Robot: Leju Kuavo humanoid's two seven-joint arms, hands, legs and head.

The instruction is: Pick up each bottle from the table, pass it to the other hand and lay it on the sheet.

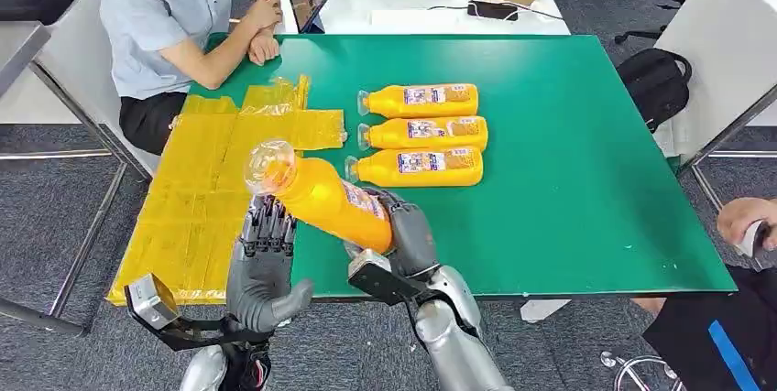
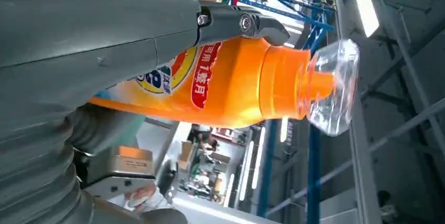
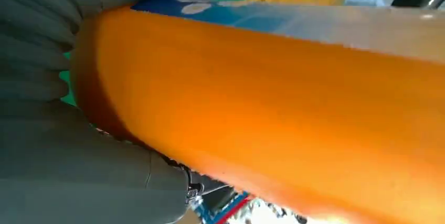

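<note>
While your right hand (image 1: pixel 410 231) wraps its fingers around the lower body of an orange bottle (image 1: pixel 321 197), the bottle is raised above the near edge of the green table (image 1: pixel 586 180), tilted with its clear cap (image 1: pixel 268 167) pointing up and toward the yellow sheet (image 1: pixel 197 199). Your left hand (image 1: pixel 264 258) stands just below the bottle's neck with its fingers upright and loosely apart; in the left wrist view a dark fingertip (image 2: pixel 262 24) lies against the bottle's shoulder, but you cannot tell whether that hand has a real hold.

The bottle's label (image 2: pixel 181 72) shows red panels with white Chinese characters and a blue-and-yellow round logo; the writing is too sideways and cropped to read fully. Three more orange bottles (image 1: pixel 423 130) lie on their sides in a neat row mid-table, caps toward the sheet, each with a blue-and-white label too small to read.

You have open green surface to the right of that row. The sheet covers the table's left part and hangs over the left edge. A person (image 1: pixel 174 16) sits at the far left corner, arms resting on the table.
</note>
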